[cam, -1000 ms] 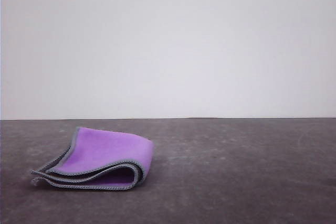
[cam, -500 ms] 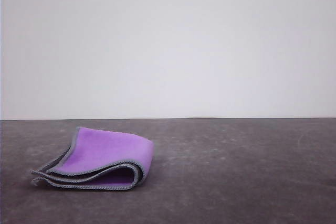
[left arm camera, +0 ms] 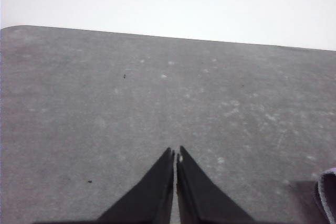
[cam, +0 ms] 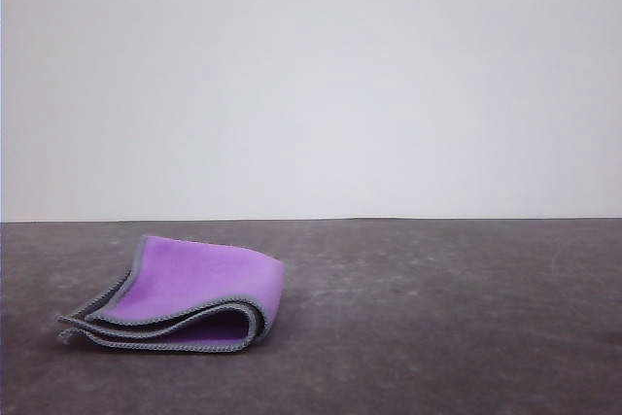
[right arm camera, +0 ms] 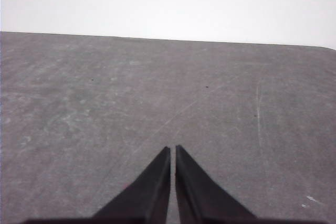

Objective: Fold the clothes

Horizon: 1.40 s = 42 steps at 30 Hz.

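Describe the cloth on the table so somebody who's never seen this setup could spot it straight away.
On the dark grey table, look at the robot's left side in the front view. The cloth lies there folded into a small stack of layers. Its bright purple face and grey stitched edging stand out against the dull tabletop.

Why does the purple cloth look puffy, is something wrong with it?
Nothing looks damaged. The cloth lies folded on the table, but the layers gape open at the near edge instead of lying flat. Both grippers, left and right, are shut and empty.
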Available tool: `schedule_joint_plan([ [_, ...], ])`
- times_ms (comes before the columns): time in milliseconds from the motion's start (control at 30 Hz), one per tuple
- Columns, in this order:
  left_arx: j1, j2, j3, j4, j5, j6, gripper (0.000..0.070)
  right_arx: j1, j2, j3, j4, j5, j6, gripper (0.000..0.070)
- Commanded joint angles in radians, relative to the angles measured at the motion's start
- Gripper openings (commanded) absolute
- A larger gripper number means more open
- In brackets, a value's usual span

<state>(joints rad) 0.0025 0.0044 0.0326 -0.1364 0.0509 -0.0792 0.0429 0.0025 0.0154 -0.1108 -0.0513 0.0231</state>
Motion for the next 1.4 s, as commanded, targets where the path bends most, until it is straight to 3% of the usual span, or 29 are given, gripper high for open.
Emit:
schedule_joint_plan([
  [0, 0.001, -0.001, -0.020, 0.009, -0.002, -0.004, 0.0000, 0.000, 0.001, -0.003, 0.013, 0.000, 0.007, 0.0014],
  [1367, 0.001, -0.001, -0.020, 0.009, -0.002, -0.004, 0.0000, 0.000, 0.001, -0.003, 0.013, 0.000, 0.007, 0.0014],
])
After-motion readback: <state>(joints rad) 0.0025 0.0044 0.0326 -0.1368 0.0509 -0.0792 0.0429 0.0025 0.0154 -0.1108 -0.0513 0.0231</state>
